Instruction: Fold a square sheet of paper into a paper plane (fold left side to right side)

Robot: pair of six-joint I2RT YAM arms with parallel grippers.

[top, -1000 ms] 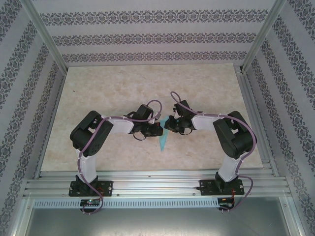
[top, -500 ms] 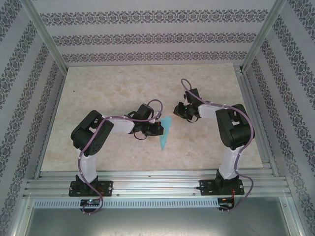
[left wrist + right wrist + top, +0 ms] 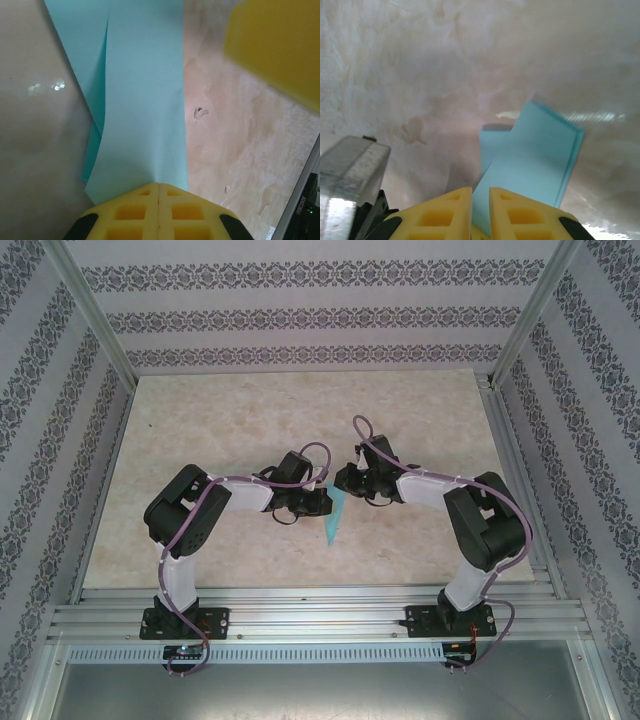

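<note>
The paper plane [image 3: 333, 519] is a narrow turquoise dart lying on the table between my two grippers, its tip toward the near edge. In the left wrist view its layered flaps [image 3: 140, 100] run up from my left gripper [image 3: 159, 184], whose jaws are pressed together on the paper's lower edge. From above, the left gripper [image 3: 322, 502] sits at the dart's left side and the right gripper [image 3: 343, 486] at its far end. In the right wrist view, my right gripper [image 3: 480, 192] shows a narrow gap between its pads, with the folded paper [image 3: 535, 155] reaching into it.
The pale marble-patterned table top [image 3: 230, 420] spreads out behind and beside both arms. Aluminium frame rails [image 3: 300, 615] run along the near edge and the sides. A grey metal block [image 3: 350, 170] sits at the lower left of the right wrist view.
The right gripper swung away to the back right, then came back to the paper's far end. The paper spread wider meanwhile and now looks narrower again. The left arm stayed put.
</note>
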